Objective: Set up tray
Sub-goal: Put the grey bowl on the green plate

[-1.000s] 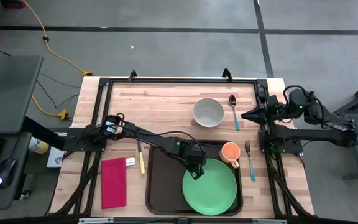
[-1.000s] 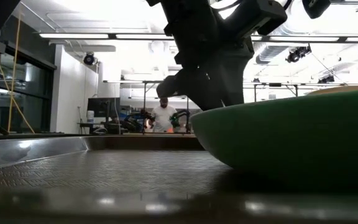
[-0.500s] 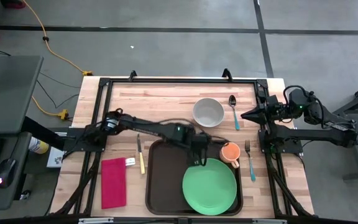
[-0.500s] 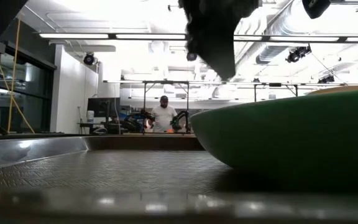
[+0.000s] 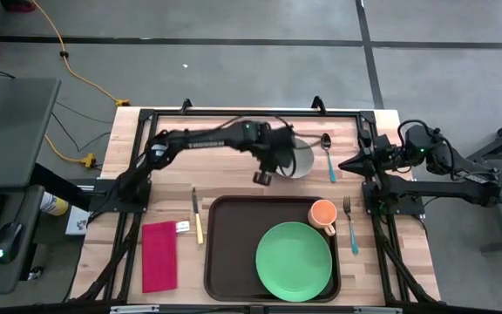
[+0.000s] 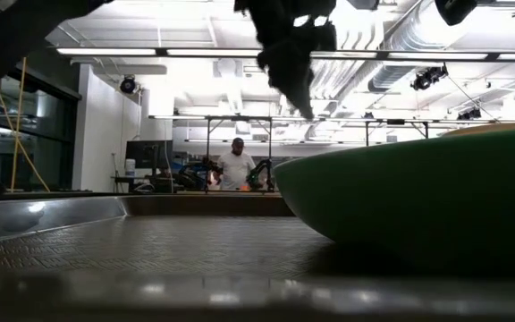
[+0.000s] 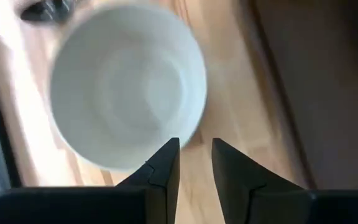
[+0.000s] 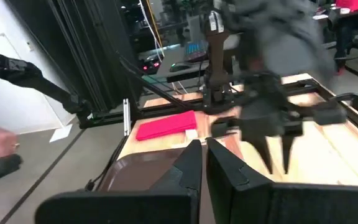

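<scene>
The dark brown tray (image 5: 234,253) lies at the table's near middle. A green plate (image 5: 294,262) lies flat on its right half, and an orange cup (image 5: 322,212) stands in its far right corner. My left gripper (image 5: 261,178) hovers open above the bare wood just left of the white bowl (image 5: 301,159), whose rim shows beyond its fingers in the left wrist view (image 7: 126,87). It touches nothing. My right gripper (image 5: 342,161) waits shut at the table's right side, pointing left, near the spoon (image 5: 328,157).
A teal-handled fork (image 5: 350,225) lies right of the tray. A yellow-handled knife (image 5: 197,218) and a red napkin (image 5: 159,255) lie to its left. The low view shows a person (image 6: 237,165) far behind the table. Bare wood spans the far left area.
My left gripper has risen from the green plate's far left rim on the tray and swung toward the table's far edge, ending beside the white bowl. The plate has stayed where it was on the tray.
</scene>
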`<state>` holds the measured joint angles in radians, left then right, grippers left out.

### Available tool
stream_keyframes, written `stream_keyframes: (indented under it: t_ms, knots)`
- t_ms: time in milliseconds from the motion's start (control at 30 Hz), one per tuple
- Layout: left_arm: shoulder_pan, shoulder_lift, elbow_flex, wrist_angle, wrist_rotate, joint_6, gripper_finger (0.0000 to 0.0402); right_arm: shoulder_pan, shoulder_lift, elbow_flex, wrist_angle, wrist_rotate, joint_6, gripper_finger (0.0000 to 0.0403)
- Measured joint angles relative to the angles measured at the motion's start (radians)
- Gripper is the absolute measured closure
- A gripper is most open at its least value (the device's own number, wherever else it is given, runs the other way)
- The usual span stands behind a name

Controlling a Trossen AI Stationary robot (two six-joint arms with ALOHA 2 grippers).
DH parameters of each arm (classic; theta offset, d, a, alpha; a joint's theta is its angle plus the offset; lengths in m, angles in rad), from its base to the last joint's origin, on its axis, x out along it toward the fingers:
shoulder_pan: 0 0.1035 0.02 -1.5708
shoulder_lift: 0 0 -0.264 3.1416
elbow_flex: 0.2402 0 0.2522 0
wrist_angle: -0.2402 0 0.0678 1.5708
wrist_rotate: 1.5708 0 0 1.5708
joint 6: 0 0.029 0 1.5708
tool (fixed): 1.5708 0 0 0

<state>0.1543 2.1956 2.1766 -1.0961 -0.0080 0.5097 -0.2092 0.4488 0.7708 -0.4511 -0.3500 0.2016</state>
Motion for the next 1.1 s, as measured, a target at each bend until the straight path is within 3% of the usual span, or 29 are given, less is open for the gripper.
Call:
stream_keyframes:
  t_ms: [167, 333, 400, 567, 733, 933, 1100]
  knots:
    - [0.083, 0.0, -0.039, -0.026, 0.107, 0.21, 0.027, 0.0, 0.0, 0.0, 0.004, 0.01, -0.003, 0.0402]
    - [0.104, 0.003, -0.099, -0.017, 0.163, 0.397, 0.0238, 0.0, 0.0, 0.0, 0.045, 0.109, 0.048, 0.0402]
    - [0.106, 0.002, -0.109, 0.012, 0.154, 0.397, 0.0221, 0.0, 0.0, 0.0, 0.058, 0.148, 0.05, 0.0402]
    - [0.118, 0.002, -0.145, 0.137, 0.019, 0.114, 0.0176, 0.0, 0.001, 0.0, 0.075, 0.24, 0.052, 0.0402]
    - [0.147, 0.002, -0.15, 0.187, -0.023, -0.032, 0.0142, 0.0, 0.002, 0.0, 0.075, 0.297, 0.063, 0.0402]
    - [0.21, 0.002, -0.15, 0.167, -0.018, -0.371, 0.0129, 0.0, 0.002, 0.0, 0.075, 0.318, 0.071, 0.0402]
    - [0.247, 0.002, -0.15, 0.211, 0.069, -0.558, 0.0137, 0.0, 0.002, 0.0, 0.075, 0.318, 0.063, 0.0402]
